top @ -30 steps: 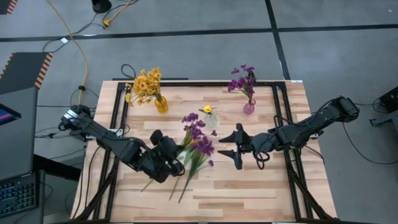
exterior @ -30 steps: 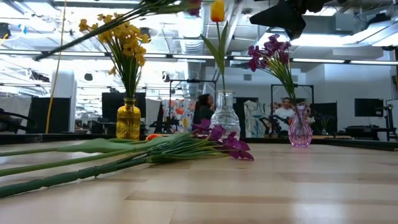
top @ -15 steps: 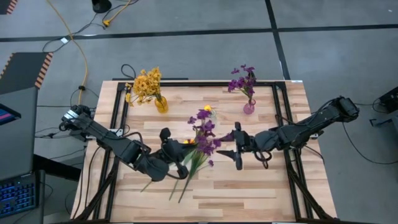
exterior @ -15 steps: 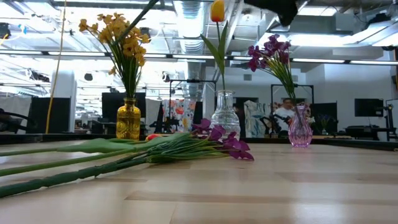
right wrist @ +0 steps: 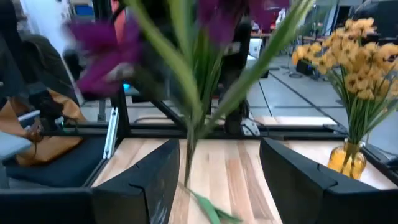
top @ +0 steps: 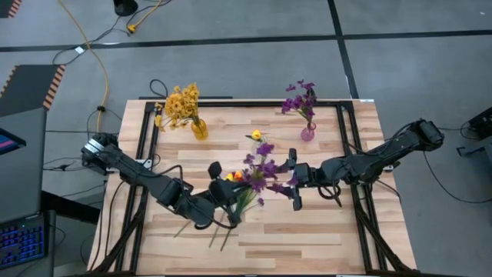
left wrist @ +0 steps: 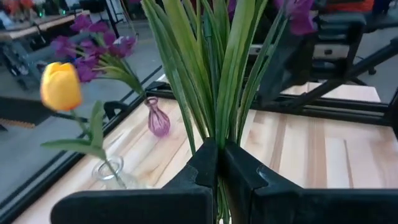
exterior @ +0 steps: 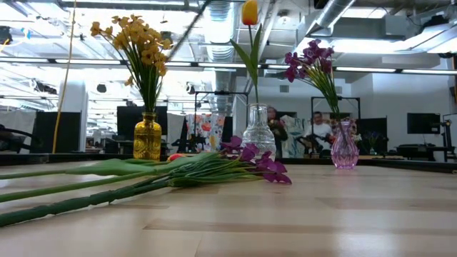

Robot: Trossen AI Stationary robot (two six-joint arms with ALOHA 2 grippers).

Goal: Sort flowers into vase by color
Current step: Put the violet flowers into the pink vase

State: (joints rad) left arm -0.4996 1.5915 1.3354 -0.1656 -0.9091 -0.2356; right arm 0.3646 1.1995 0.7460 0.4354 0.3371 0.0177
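My left gripper is shut on a purple flower above the table's middle; its blooms lean toward my right gripper. That gripper is open, and the flower's stems stand just ahead of its fingers. More purple flowers and long green stems lie flat on the table. A yellow vase holds yellow flowers. A clear vase holds an orange-yellow tulip, and a pink vase holds purple blooms. My left gripper pinches the flower's bundle of green stems and leaves between its two fingers, well below the blooms. The fingers lie across the stems, which rise steeply past the fingertips. The flower is lifted clear of the table, blooms uppermost.
The three vases stand along the table's far side. A black frame runs along the table's left and right edges. The near part of the table is bare wood. People sit in the room beyond the table.
My left gripper has gone toward the table's right, toward my right gripper, and has turned at the wrist. The held purple flower has tipped from a low slant to a steep one. My right gripper has risen a little and rolled, its fingers still apart.
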